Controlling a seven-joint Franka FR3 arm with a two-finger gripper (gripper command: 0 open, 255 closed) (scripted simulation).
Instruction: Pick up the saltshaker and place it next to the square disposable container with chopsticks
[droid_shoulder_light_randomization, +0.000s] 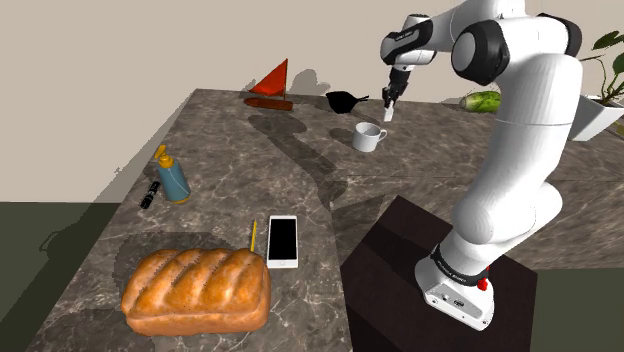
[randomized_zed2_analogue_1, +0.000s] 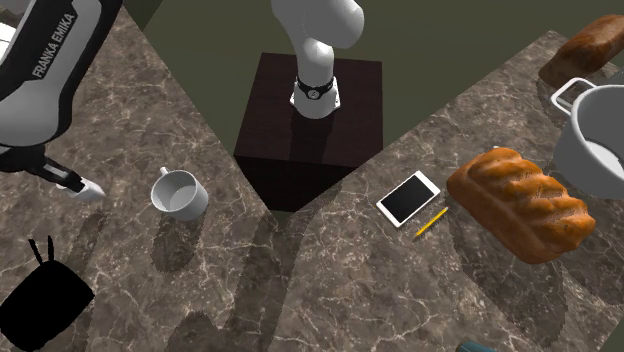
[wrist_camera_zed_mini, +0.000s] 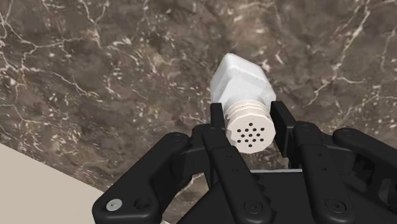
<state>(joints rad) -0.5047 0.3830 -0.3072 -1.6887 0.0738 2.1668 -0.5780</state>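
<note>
The gripper is seen clenched on a white saltshaker, whose perforated cap is clasped between the two black fingers. The saltshaker is held in the air above the dark marbled bench. In the shoulder view it hangs to the right of a white mug and a black container. In the second exterior view, two chopsticks are seen standing at the container's edge. Farther along the bench, a smartphone is laid beside a yellow pencil. A bread loaf and a blue bottle are seen beyond.
</note>
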